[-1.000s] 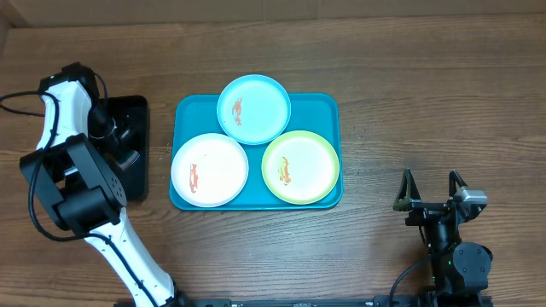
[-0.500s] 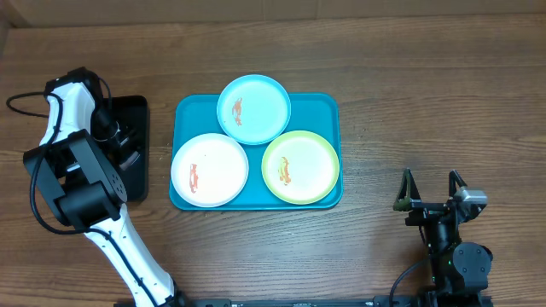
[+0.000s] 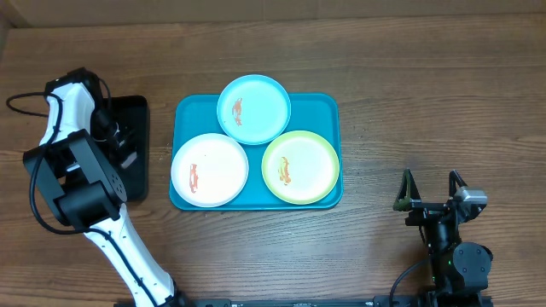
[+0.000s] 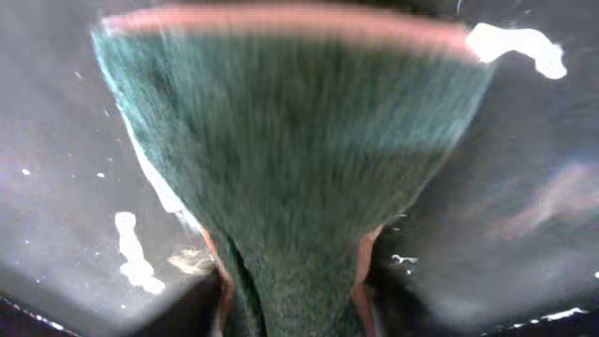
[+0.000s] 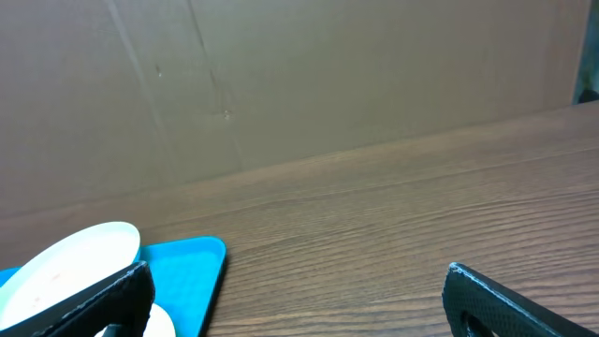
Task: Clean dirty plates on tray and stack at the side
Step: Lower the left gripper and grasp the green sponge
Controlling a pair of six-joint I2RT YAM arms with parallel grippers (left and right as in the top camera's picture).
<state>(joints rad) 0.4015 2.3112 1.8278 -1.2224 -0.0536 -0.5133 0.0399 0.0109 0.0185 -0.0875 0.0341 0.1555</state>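
Three plates lie on the teal tray (image 3: 328, 107): a light blue plate (image 3: 253, 108) at the back, a white plate (image 3: 210, 169) at front left and a yellow-green rimmed plate (image 3: 300, 166) at front right. Each has an orange-red smear. My left gripper (image 3: 122, 147) is down over the black tray (image 3: 136, 111), left of the teal tray. In the left wrist view it (image 4: 292, 292) is partly open at a green scouring sponge (image 4: 290, 140) with a pink edge. My right gripper (image 3: 431, 186) is open and empty over bare table, right of the teal tray.
The black tray's wet dark floor (image 4: 65, 150) carries white foam specks. The right wrist view shows my open jaws (image 5: 299, 309), the teal tray's corner (image 5: 192, 271), a pale plate's edge (image 5: 75, 257) and a cardboard wall behind the wooden table (image 5: 393, 215).
My left wrist has shifted slightly over the black tray. The plates, the teal tray and my right arm have not moved.
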